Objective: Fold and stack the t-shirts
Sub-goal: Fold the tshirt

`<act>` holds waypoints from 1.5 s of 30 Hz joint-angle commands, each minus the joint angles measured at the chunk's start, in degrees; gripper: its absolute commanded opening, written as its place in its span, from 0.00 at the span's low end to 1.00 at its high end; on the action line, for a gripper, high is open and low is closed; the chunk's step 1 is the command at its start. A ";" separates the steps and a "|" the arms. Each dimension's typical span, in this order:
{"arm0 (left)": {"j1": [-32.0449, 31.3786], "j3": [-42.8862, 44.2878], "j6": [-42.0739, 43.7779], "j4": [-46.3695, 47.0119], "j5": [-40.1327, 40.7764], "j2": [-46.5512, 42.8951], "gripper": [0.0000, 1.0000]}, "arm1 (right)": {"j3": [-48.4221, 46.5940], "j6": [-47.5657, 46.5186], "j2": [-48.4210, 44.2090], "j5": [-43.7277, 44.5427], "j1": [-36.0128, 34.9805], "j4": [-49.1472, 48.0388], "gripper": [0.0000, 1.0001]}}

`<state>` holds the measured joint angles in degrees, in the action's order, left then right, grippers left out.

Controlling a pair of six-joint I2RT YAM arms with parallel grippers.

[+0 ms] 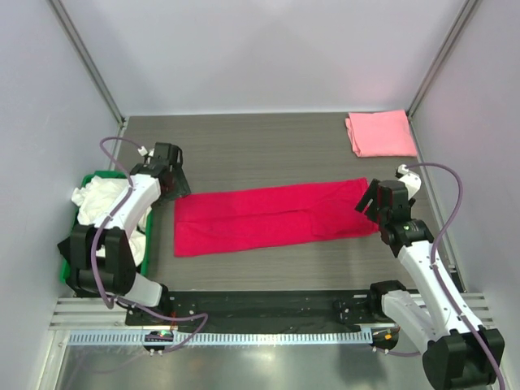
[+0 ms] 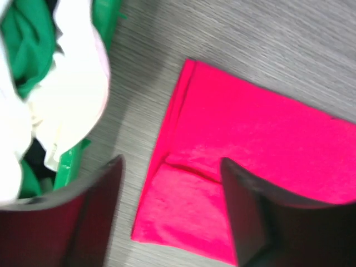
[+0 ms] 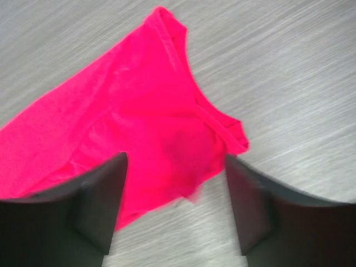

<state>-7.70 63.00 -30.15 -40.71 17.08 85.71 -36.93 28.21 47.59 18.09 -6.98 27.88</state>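
The large crimson-red cloth t-shirt [image 1: 272, 218] lies folded into a long band in the middle of the grey table [image 1: 268, 146]. We see the left gripper [image 2: 172, 162] at its left end and the right gripper [image 3: 175, 160] at its right end, both spread wide and holding nothing. The light pink folded t-shirt [image 1: 380, 133] lies in the far right corner, the crumpled white t-shirt [image 1: 99, 201] in the green plastic crate [image 2: 68, 167]

Crimson t-shirt [image 1: 272, 219] — folded into a long flat band; pink t-shirt [image 1: 380, 133] folded beyond it; white t-shirt [image 1: 101, 201] crumpled at its left.
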 commanded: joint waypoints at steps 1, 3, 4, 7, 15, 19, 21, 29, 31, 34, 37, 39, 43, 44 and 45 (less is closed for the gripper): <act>0.06 -0.42 -0.87 1.51 4.00 -3.62 0.77 | -2.09 4.04 0.13 4.50 0.30 2.09 0.81; 0.06 -0.60 -0.87 1.42 4.36 -4.84 0.82 | -2.18 4.58 -0.13 3.54 0.39 2.27 0.83; 0.15 -0.60 -0.96 1.60 4.10 -5.11 0.82 | -2.18 4.58 -0.31 2.75 0.30 2.18 0.84; -1.17 -0.78 -0.88 2.12 4.10 -6.26 0.79 | -2.10 4.14 -1.19 0.47 0.30 1.48 0.84; -15.13 3.35 -2.36 -0.24 5.07 2.69 0.76 | -2.44 9.14 13.10 -15.27 -2.76 -6.87 0.82; -17.69 3.27 -4.12 -0.25 3.66 9.37 0.73 | -3.94 10.37 21.98 -16.42 -3.56 -8.45 0.82; -17.96 3.00 -4.65 -0.16 3.40 12.54 0.72 | -5.51 10.64 25.08 -15.90 -3.56 -8.63 0.83; -18.05 1.34 -5.70 -1.12 2.61 17.03 0.70 | -15.00 8.54 44.82 -14.48 -1.64 -6.70 0.85; -18.05 -0.42 -6.41 -1.48 0.95 16.33 0.70 | -20.44 7.57 49.50 -16.14 -1.19 -6.09 0.85; -18.49 -4.63 -7.90 -1.04 -2.57 13.45 0.68 | -30.81 5.99 58.99 -17.38 -1.19 -4.24 0.85; -21.38 -11.03 -12.11 0.97 -7.66 8.53 0.68 | -42.58 5.63 68.75 -20.10 -1.37 -1.96 0.85; -25.33 -14.73 -17.18 4.66 -12.67 6.06 0.67 | -52.13 5.98 76.46 -21.42 -1.89 -0.02 0.85; -34.64 -21.16 -26.59 12.39 -19.97 2.62 0.68 | -67.28 7.91 88.06 -23.62 -3.56 1.39 0.87; -36.83 -21.60 -28.19 15.02 -21.03 3.05 0.68 | -70.27 8.44 90.02 -24.23 -3.91 1.39 0.88; -41.12 -21.26 -29.51 15.83 -22.25 3.49 0.68 | -76.22 8.79 92.48 -25.54 -4.35 1.39 0.89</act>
<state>-41.87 45.52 -49.69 -30.98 7.40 85.58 -105.93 35.66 131.55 -3.38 -9.50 27.70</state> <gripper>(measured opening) 0.679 0.881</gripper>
